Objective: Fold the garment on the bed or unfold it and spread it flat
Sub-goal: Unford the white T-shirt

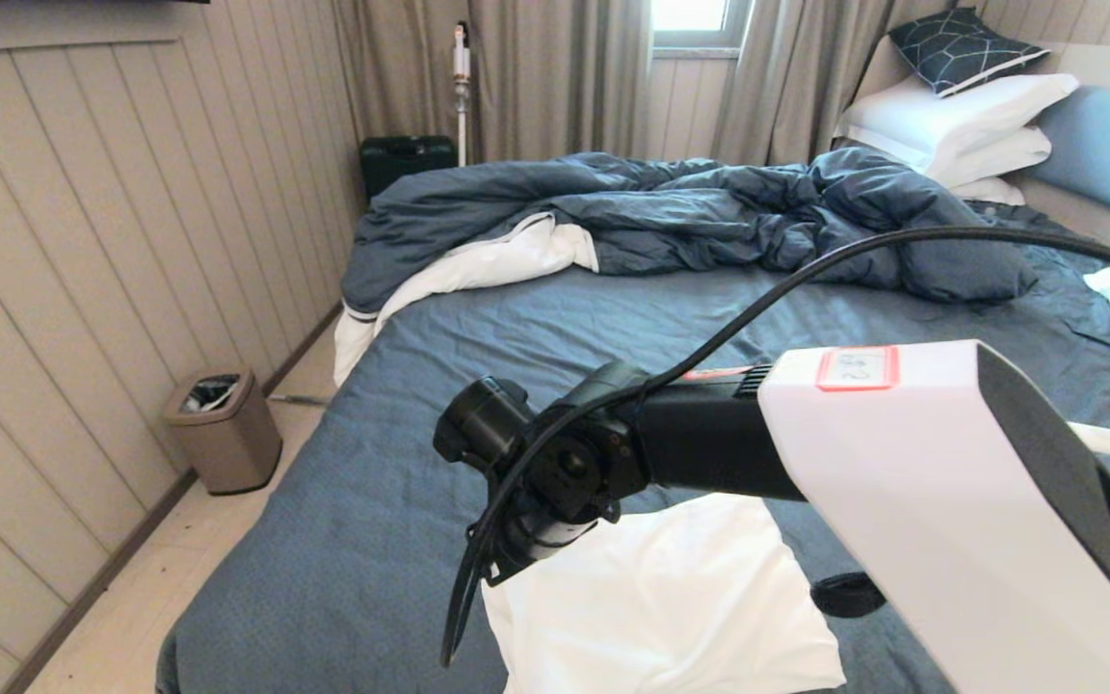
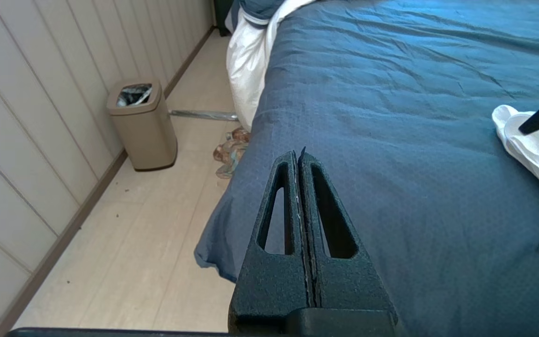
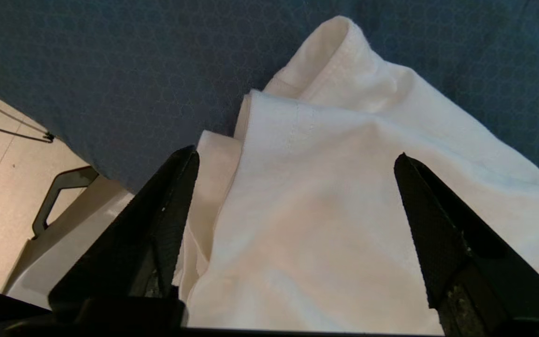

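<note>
Panelled wall runs along your left, with a tan bin [image 1: 224, 430] on the pale floor beside the bed [image 1: 555, 328], whose blue-grey sheet fills most of the head view. Rumpled duvet [image 1: 671, 217] sits at 12 o'clock, white pillows [image 1: 960, 120] stacked at 2 o'clock by the blue headboard [image 1: 1109, 164]. Your white garment [image 1: 661, 598] lies at 6 o'clock, near the bed's near edge, folded over into layers with a seam showing. Your right gripper [image 3: 297, 159] hangs directly over it, jaws spread wide, one finger [image 3: 166, 215] over the garment's edge layers, the other over the cloth on the far side; you can't tell whether the tips touch the fabric, and nothing is grasped. Your left gripper [image 2: 299, 157] is clenched tight, fingers pressed together with nothing between them, hovering above the sheet near the bed's left edge, well apart from the garment [image 2: 536, 164]. Open sheet stretches between garment and duvet, from 9 to 3 o'clock. The right arm [image 1: 902, 463] and its black cable [image 1: 728, 337] cross the head view and cover part of the garment.
</note>
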Controlling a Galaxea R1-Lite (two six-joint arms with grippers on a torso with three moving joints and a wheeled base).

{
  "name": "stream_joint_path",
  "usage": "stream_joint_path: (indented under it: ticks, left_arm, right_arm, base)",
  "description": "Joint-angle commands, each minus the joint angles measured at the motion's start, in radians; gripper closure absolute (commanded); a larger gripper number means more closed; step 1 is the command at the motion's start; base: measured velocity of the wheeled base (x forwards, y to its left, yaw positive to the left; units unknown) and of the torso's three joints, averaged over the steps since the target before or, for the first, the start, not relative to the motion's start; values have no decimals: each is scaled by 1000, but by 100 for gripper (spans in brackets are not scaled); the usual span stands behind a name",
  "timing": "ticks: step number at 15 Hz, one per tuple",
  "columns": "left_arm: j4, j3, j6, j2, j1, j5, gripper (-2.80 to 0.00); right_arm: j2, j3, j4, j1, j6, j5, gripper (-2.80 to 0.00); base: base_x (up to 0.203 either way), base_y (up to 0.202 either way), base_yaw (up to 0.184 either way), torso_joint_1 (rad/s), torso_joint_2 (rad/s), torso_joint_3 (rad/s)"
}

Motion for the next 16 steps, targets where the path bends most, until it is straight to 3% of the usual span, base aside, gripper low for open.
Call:
stream_joint_path:
  ticks: [1,16]
  left_arm:
    - [0,0,1,0,-1,0,0]
    - [-1,0,4,0,1,0,0]
  right_arm:
    - [10,0,4,1,3,-3,-280]
    - [35,-1,-46,-13,40,-47,-280]
  base:
    - [0,0,0,0,0,0]
    - [0,0,0,0,0,0]
